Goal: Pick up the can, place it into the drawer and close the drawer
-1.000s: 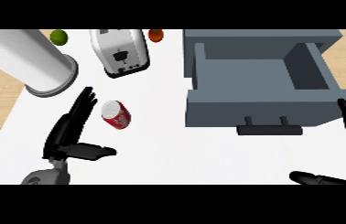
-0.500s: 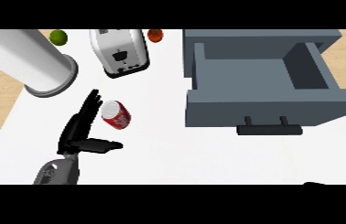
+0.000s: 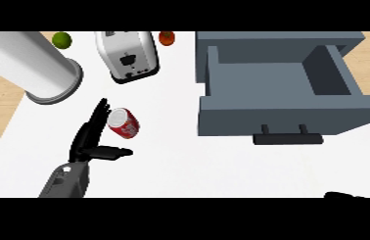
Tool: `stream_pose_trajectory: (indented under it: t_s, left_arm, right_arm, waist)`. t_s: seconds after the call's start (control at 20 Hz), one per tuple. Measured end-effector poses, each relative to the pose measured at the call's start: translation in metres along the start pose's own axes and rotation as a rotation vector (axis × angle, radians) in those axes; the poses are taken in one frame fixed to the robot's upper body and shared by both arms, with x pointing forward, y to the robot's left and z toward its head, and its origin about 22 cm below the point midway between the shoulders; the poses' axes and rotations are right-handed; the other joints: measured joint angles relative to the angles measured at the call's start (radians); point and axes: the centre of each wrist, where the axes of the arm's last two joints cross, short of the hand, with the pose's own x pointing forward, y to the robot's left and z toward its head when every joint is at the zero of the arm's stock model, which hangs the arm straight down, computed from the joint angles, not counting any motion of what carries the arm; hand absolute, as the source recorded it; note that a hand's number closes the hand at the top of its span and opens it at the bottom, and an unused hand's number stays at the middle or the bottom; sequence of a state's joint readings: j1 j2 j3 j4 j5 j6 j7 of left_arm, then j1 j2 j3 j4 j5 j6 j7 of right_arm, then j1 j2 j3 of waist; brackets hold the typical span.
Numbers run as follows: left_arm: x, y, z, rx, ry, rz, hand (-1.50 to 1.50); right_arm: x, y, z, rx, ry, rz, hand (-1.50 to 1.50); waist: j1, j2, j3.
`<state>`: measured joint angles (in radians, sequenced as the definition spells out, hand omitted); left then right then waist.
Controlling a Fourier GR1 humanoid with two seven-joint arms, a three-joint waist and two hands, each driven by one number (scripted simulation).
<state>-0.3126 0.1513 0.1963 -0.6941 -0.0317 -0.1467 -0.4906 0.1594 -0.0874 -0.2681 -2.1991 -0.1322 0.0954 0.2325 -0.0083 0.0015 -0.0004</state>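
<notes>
Can (image 3: 124, 122) stands upright on the counter, at 9 o'clock of the open drawer (image 3: 278, 77). Left hand (image 3: 90, 136) alongside it, fingers straight, thumb out, nothing grasped. Wrap mid-body before lifting. Right hand barely visible, can't tell.

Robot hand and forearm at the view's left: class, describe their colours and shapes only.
The left robot hand is matt black, with long slender fingers and a stubby thumb. Its forearm is a grey, smooth, rounded casing with a small pale mark near the wrist. No cables show.
</notes>
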Motion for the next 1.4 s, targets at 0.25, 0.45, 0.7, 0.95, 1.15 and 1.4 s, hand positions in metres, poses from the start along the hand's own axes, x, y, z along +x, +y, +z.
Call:
stream_pose_trajectory:
  t_s: [0.25, 0.45, 0.7, 0.95, 1.15, 1.4]
  left_arm:
    - [-0.008, 0.001, -0.012, 0.007, 0.009, 0.007, -1.50]
    - [-0.012, 0.000, -0.016, 0.001, 0.004, 0.011, -1.50]
    - [-0.010, -0.005, -0.025, -0.030, -0.007, 0.021, -1.50]
    - [-0.010, -0.013, -0.030, -0.107, -0.005, 0.031, 1.50]
    - [-0.005, -0.027, -0.039, -0.169, -0.013, 0.064, 1.50]
    - [0.000, -0.035, -0.045, -0.214, -0.040, 0.100, 1.50]
  right_arm:
    - [0.001, 0.003, 0.001, 0.002, 0.006, 0.013, -1.50]
    - [0.012, 0.003, -0.001, 0.011, 0.001, 0.002, -1.50]
    - [0.015, 0.001, -0.004, 0.015, -0.008, 0.015, -1.50]
    - [0.016, 0.001, -0.003, 0.016, -0.015, 0.011, -1.50]
    - [0.015, 0.001, -0.001, 0.006, -0.022, 0.008, -1.50]
    - [0.015, -0.001, -0.004, 0.007, -0.027, 0.018, -1.50]
  waist:
    - [-0.004, 0.001, 0.000]
    - [-0.006, 0.002, -0.001]
    - [-0.010, 0.004, -0.001]
    - [-0.015, 0.006, -0.001]
    - [-0.014, 0.005, -0.001]
    - [-0.016, 0.006, -0.001]
